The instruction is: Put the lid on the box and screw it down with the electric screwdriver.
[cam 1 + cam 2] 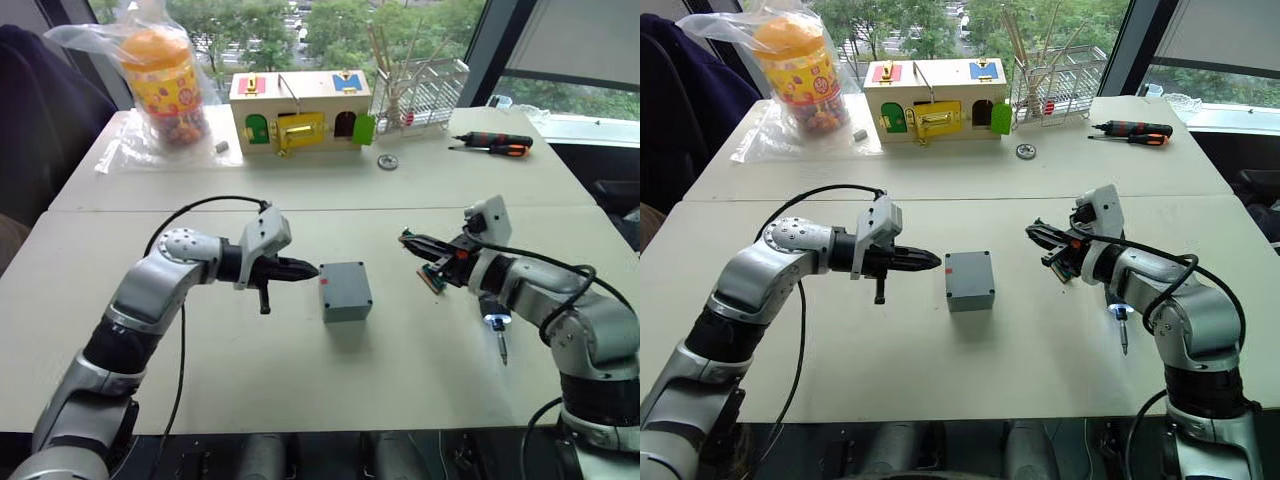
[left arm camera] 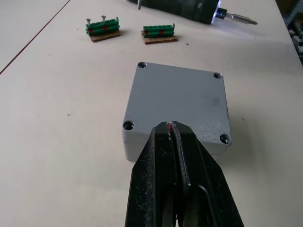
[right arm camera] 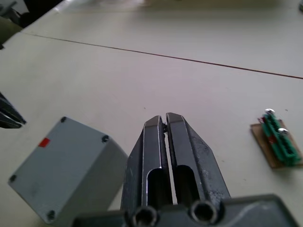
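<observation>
Broadly, two pale benches (image 1: 300,190) stand edge to edge, the far one carrying a wooden box with coloured doors (image 1: 300,112) near its far edge, a bagged jar of snacks (image 1: 165,85) at its far left corner, a wire rack (image 1: 425,90) beside the wooden box, and two black-and-orange hand screwdrivers (image 1: 495,145) toward its right edge. On the near bench the grey box (image 1: 346,291) sits about midway between the side edges, its lid (image 2: 177,101) already seated on top with a screw hole at each corner and a small red mark on the side facing the left arm. The left gripper (image 1: 300,269) hovers just beside that side, its fingers (image 2: 177,156) clenched together on nothing. The right gripper (image 1: 1035,232) hangs over the bench to the right of the box, apart from it, fingers (image 3: 165,142) closed on a small screw at their tips. The electric screwdriver (image 1: 495,320) lies toward the near bench's right edge under the right forearm, tip light glowing. Two small green terminal blocks (image 2: 130,32) rest between it and the box.
</observation>
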`<state>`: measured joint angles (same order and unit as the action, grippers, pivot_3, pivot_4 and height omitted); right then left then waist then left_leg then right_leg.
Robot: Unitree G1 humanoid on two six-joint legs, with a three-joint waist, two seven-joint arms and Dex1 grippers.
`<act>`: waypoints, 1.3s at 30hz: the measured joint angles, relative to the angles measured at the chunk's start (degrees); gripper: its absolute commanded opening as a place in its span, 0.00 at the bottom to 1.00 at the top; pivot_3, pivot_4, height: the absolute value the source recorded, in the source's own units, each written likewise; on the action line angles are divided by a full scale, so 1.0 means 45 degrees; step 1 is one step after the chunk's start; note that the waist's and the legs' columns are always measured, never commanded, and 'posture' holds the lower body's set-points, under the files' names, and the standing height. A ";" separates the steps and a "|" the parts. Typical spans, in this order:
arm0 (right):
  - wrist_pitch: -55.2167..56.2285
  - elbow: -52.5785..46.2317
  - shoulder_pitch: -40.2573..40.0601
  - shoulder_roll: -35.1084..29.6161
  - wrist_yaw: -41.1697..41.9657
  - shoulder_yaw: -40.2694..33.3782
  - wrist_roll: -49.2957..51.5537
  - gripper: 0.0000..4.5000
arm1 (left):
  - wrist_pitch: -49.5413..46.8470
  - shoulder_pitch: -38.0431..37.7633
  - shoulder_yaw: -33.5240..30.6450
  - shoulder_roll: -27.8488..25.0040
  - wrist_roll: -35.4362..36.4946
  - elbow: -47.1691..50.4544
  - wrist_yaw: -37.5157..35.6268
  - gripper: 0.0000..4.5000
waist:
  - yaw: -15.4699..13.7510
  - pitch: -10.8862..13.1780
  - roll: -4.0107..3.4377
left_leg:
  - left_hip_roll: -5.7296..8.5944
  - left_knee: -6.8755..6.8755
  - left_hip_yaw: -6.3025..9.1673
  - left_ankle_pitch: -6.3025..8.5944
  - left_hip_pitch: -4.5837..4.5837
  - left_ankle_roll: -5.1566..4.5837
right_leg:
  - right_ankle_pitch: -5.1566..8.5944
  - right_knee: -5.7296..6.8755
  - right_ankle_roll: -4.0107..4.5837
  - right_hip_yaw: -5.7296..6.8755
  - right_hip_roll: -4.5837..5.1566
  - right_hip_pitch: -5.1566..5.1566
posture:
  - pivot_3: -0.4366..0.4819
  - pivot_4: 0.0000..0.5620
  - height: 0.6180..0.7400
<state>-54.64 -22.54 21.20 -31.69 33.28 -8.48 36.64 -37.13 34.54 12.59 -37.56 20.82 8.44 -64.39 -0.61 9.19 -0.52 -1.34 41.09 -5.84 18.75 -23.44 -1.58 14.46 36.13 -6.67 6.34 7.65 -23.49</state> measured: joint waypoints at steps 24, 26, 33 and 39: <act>0.1205 0.1317 0.0394 0.0449 0.0491 0.1811 -0.0686 0.01 | -0.0283 -0.0665 -0.0144 -0.0188 0.0413 0.0280 0.0459 0.00 | -0.0008 0.0000 0.0000 | 0.0003 0.0001 0.0002 0.0000 -0.0002 -0.0001 | 0.0000 0.0003 0.0000 0.0000 0.0001 0.0001 | 0.48 0.27 0.76; 0.1228 0.1317 0.0394 0.0446 0.0538 0.1830 -0.0727 0.01 | -0.0281 -0.0668 -0.0144 -0.0188 0.0418 0.0280 0.0470 0.00 | -0.0010 0.0000 0.0000 | 0.0003 0.0001 0.0000 0.0000 -0.0002 -0.0001 | 0.0000 0.0003 0.0000 0.0000 0.0002 0.0001 | 0.48 0.27 0.76; 0.1183 0.1276 0.0368 0.0409 0.0579 0.1827 -0.0716 0.01 | -0.0202 -0.0667 -0.0140 -0.0115 0.0417 0.0235 0.0468 0.00 | -0.0008 0.0000 0.0000 | 0.0003 0.0001 0.0001 0.0001 -0.0002 -0.0001 | 0.0000 0.0003 0.0000 0.0000 0.0001 0.0001 | 0.48 0.27 0.76; 0.1109 0.1167 0.0311 0.0340 0.0606 0.1813 -0.0704 0.01 | -0.0059 -0.0666 -0.0132 -0.0097 0.0402 0.0110 0.0456 0.00 | -0.0008 0.0000 0.0000 | 0.0003 0.0001 0.0001 0.0000 -0.0002 -0.0001 | 0.0000 0.0003 0.0000 0.0000 0.0002 0.0001 | 0.48 0.27 0.76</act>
<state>-49.65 -17.29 22.61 -30.16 36.00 -0.32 33.47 -37.40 31.54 11.99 -38.00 22.63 8.94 -62.34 -0.65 9.19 -0.52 -1.32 41.10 -5.84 18.75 -23.45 -1.58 14.46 36.15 -6.68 6.34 7.66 -23.49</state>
